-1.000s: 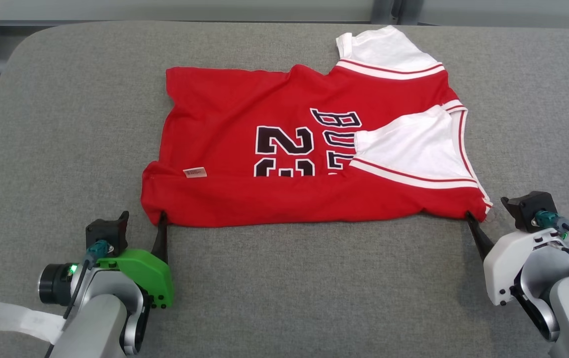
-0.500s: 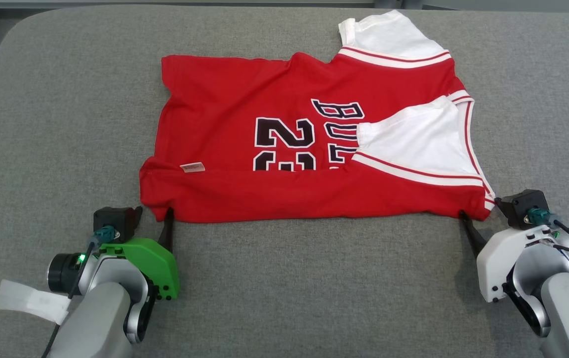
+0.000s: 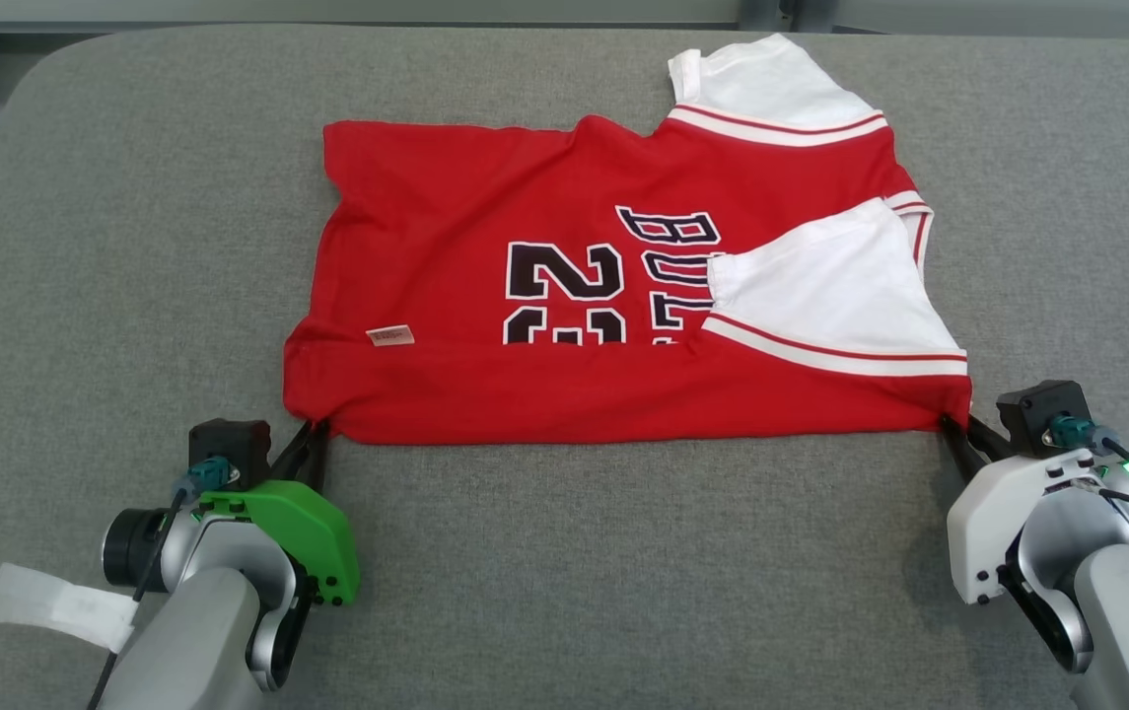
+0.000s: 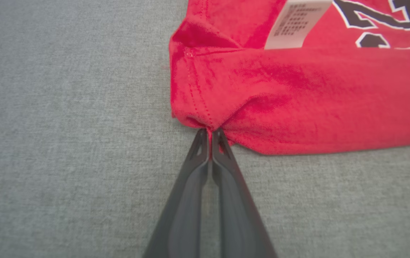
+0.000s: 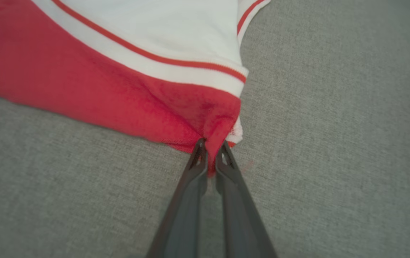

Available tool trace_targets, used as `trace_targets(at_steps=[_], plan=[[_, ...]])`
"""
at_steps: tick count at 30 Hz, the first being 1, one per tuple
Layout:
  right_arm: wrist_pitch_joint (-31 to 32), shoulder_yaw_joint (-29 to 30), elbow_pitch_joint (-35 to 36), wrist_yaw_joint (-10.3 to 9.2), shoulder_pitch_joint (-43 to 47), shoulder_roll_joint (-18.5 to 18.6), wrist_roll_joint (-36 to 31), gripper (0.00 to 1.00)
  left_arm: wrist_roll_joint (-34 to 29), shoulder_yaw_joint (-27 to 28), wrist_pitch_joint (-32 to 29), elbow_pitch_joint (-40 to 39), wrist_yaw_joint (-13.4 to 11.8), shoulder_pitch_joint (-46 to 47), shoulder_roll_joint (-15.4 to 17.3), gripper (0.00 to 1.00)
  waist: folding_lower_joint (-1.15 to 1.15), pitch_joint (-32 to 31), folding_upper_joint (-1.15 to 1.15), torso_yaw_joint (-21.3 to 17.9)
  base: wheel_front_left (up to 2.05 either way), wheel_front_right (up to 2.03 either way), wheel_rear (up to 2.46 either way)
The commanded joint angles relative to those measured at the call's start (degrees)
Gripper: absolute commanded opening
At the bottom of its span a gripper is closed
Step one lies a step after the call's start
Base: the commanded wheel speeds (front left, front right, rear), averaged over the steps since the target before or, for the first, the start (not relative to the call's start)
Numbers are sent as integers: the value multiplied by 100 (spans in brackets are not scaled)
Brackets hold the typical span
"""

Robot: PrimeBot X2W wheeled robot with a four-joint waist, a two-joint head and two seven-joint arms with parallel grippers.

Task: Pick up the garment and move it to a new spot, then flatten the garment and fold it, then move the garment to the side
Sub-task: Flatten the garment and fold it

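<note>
Garment (image 3: 485,197) is red, white-sleeved, numbered, its near edge folded over.

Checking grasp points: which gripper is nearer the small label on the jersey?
Left. The left gripper pinches the jersey corner close to the label; the right gripper pinches the opposite corner, far from it.

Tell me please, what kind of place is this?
Probably a robot test station for folding clothes, not a home: a wide table covered in grey cloth, one red jersey spread on it, the left gripper and right gripper pinching its near corners.
</note>
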State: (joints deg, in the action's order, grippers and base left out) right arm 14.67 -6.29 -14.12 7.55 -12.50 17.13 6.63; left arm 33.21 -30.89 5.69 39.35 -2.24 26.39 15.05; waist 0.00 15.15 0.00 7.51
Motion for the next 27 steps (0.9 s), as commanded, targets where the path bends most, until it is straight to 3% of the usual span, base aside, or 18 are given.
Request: trace_targets(at_steps=[1, 9, 16, 21, 27], plan=[[-16, 59, 20, -13, 108, 23, 37, 0, 62, 18, 32, 15, 20, -108, 38, 0, 0, -94, 0, -15, 0, 0, 0], [266, 313, 522, -13, 769, -2, 286, 0, 79, -101, -54, -170, 56, -438, 172, 0, 0, -495, 0, -45, 0, 0, 0], [778, 502, 1420, -12, 1601, -112, 549, 0, 93, -228, -337, -685, -8, -950, 427, 0, 0, -774, 0, -148, 0, 0, 0], [1001, 609, 1911, -12, 1994, -234, 638, 0, 190, -207, -506, -1210, -106, -1270, 538, 0, 0, -853, 0, -173, 0, 0, 0], [1250, 897, 2539, -12, 2491, -408, 736, 0, 325, -128, -782, -2141, -400, -1725, 759, 0, 0, -914, 0, -146, 0, 0, 0]])
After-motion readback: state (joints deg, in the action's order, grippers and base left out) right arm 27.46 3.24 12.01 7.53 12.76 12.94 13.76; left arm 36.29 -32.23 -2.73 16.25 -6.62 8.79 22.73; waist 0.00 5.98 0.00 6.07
